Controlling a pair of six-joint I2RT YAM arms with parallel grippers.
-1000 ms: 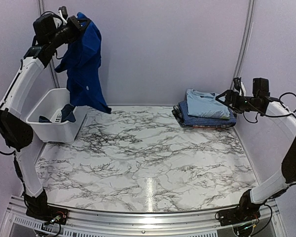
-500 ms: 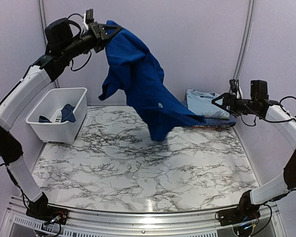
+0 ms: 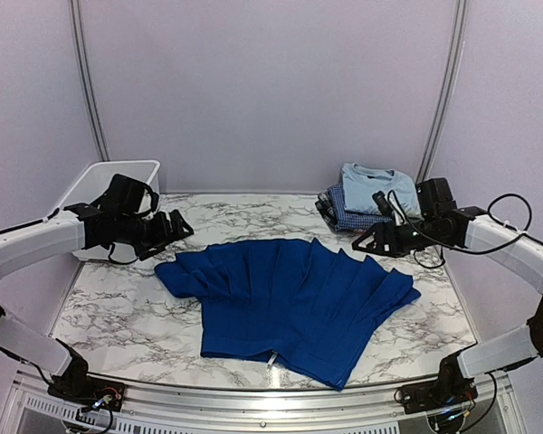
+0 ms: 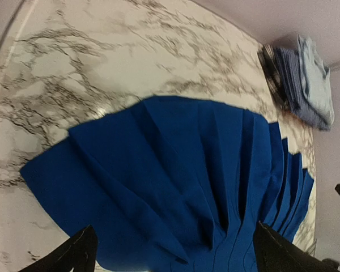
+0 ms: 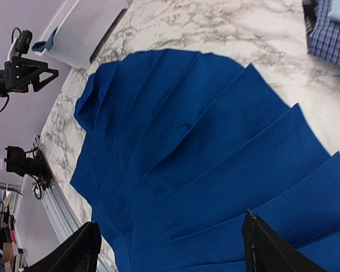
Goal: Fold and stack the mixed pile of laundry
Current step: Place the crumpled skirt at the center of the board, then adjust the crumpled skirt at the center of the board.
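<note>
Lying spread across the middle of the marble table [image 3: 118, 312], the royal blue garment [image 3: 290, 298] is showing itself as a soft, limp cloth. It is probably light, and it is likely going to sag and slide on the smooth top rather than hold any shape. A hold is best taken at an outer edge or corner, where the layers are fewest. The left end of the cloth is sitting just beside the left gripper [image 3: 175, 231], and the right corner is sitting near the right gripper [image 3: 364, 242]. Pinching mid-panel is likely going to gather several ridges at once.

The cloth is a solid, saturated blue with no print. It is fanning out in long raised creases that are running from the far edge toward the near edge, and its outline is uneven, with a stepped right side.

Both grippers are hovering low over the cloth with nothing between their jaws. In the wrist views the left fingers [image 4: 73, 256] and the right fingers [image 5: 79, 250] are standing spread wide apart.

At the far right, the light blue T-shirt [image 3: 373, 186] is resting folded on top of the navy small-check shirt [image 3: 348, 217]. The white bin [image 3: 89, 183] is standing at the far left.
</note>
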